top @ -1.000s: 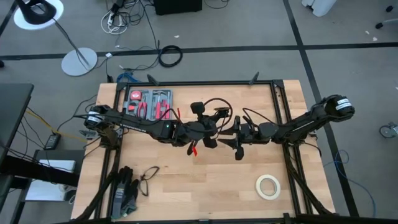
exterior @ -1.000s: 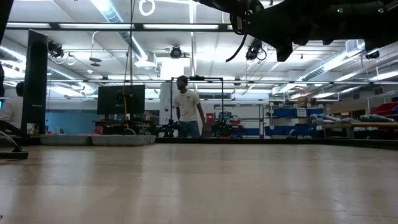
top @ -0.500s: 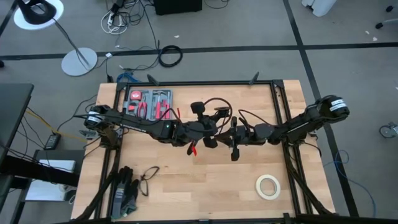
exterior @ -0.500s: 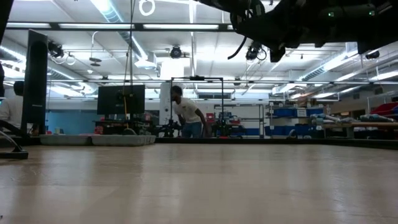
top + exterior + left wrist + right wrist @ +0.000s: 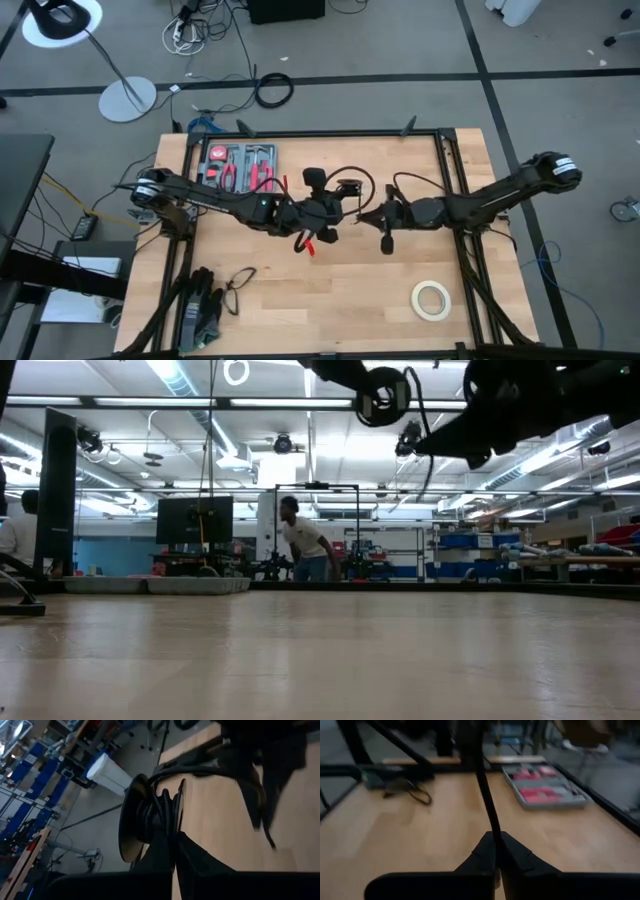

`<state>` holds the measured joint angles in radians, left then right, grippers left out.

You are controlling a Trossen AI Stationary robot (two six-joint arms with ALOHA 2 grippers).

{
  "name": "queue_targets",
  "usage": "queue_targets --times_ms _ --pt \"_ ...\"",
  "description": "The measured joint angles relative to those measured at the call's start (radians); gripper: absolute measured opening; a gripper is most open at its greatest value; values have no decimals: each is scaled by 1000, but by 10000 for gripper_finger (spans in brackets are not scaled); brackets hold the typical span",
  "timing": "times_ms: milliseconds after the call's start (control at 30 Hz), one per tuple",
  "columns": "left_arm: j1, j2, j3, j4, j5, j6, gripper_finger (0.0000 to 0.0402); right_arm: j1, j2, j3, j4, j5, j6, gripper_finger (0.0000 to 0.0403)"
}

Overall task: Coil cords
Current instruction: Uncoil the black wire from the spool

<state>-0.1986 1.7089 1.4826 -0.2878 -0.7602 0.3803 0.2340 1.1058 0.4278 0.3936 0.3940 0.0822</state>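
1. The cord, a thin black cable, loops at frame centre in the high view, above the wooden table.
2. The right gripper is closed, pinching the cord.
3. The left gripper is closed on the cord's coiled turns.
4. A tape roll lies at lower right.

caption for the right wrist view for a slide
Right gripper shut on the thin black cord above the wooden table.
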Motion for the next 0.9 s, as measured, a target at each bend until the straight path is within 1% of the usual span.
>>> queue_targets --times_ms 100,167,233,333,400,467,600,733,833,900 --pt "-7 -38 0 -37 48 6 4 0 -48 0 -149 68 53 3" --pt "-11 -66 0 -41 112 13 4 -8 -67 0 -232 112 84 3" --pt "-12 -82 0 -45 192 34 4 -21 -75 0 -280 133 107 3" --pt "-14 -85 0 -34 270 58 4 -54 -65 0 -289 131 135 5" --pt "-14 -83 0 -10 323 61 4 -80 -44 0 -277 86 133 13" --pt "-13 -78 1 21 362 61 4 -101 -17 0 -264 28 127 30" --pt "-13 -73 0 -8 371 60 4 -112 4 0 -322 -21 169 77" --pt "-13 -73 0 -58 361 57 4 -118 -26 1 -479 -65 261 119" --pt "-13 -73 0 -95 355 64 4 -138 -58 33 -620 -105 292 138" --pt "-12 -73 0 -110 353 83 4 -149 -76 68 -658 -106 292 145"
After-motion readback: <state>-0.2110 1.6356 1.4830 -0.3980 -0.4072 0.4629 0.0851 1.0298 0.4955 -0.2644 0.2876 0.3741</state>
